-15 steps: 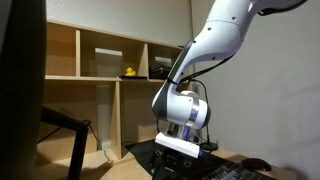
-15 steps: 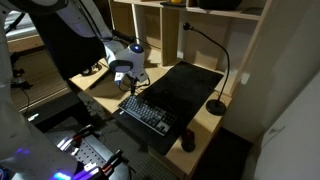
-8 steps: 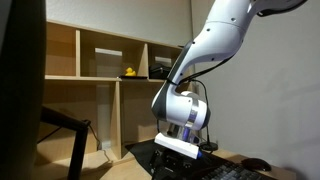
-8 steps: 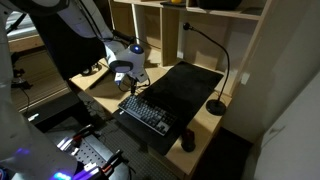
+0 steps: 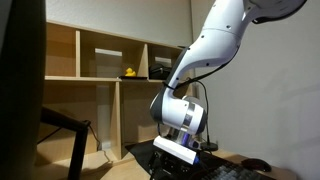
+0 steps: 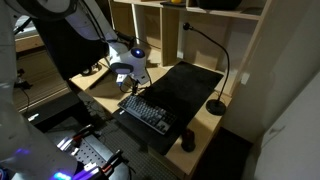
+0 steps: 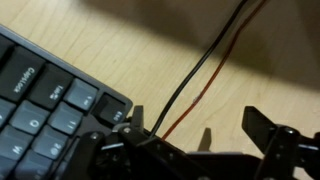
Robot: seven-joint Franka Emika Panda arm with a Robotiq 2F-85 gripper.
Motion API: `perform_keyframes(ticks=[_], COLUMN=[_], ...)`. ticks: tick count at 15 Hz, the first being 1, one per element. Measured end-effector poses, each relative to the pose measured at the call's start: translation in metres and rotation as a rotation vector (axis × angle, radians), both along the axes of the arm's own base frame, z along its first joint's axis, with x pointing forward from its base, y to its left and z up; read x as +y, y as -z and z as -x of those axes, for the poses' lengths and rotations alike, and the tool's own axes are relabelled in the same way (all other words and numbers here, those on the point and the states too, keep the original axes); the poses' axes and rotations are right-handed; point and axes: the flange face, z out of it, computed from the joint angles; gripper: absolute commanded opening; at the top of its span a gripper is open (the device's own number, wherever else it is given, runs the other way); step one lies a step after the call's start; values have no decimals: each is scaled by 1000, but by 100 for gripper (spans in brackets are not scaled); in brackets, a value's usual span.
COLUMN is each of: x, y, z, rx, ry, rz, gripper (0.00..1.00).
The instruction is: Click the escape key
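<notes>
A black keyboard lies on the wooden desk at the front of a black mat. Its left corner shows in the wrist view, with the caps lock key legible. The corner key looks like the escape key, and its label reads Esc. My gripper is open and empty, low over bare desk just beyond that corner, with one finger close to the corner key. It shows in both exterior views, pointing down at the keyboard's end.
A black cable and a red wire cross the desk between my fingers. A black mat, a desk lamp base and a mouse lie nearby. Shelves with a yellow duck stand behind.
The wrist has shifted slightly. The keyboard has not moved.
</notes>
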Motion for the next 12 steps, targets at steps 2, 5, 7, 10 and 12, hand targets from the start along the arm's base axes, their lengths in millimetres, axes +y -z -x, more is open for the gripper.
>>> perform_keyframes(ticks=[2, 5, 7, 10, 12], x=[-2, -1, 2, 11, 11], y=[7, 9, 0, -27, -47], z=[3, 8, 13, 19, 21], rx=[-15, -37, -79, -165, -200], ry=[5, 0, -9, -3, -2], rz=[6, 31, 56, 78, 80], gripper=[100, 100, 100, 100, 100])
